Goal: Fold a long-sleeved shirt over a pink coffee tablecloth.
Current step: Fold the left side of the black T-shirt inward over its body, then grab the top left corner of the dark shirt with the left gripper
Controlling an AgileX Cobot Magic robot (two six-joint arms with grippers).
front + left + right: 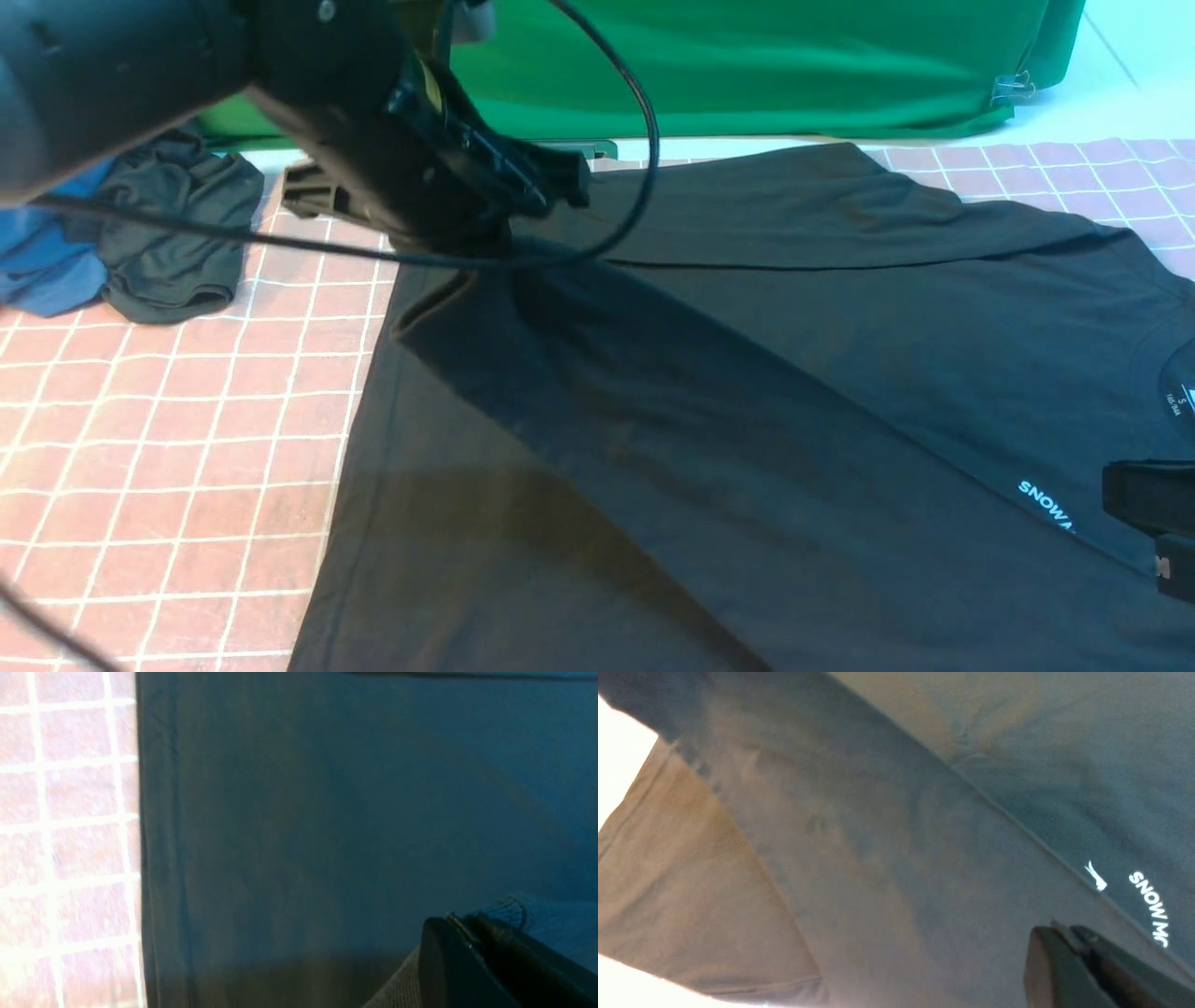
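Pink coffee tablecloth [140, 420]: is covering the whole work surface, lying flat.
Long-sleeved shirt [747, 392]: is lying spread on the tablecloth, filling the middle and right, chest print facing up.
Sleeve [579, 373]: is running diagonally across the shirt's body toward the hem.
Left gripper [460, 926]: jaws are pressing together on the ribbed cuff [509, 907], holding it well above the body.
Right gripper [1059, 935]: jaws are sitting closed by the chest print; whether they are pinching any cloth cannot be told.
Bigger risk: the soft knit is likely slipping free if the cuff is dragged, leaving a crooked fold.
Smaller risk: pulling may be bunching the body or rucking the tablecloth.
Containers: none are showing.
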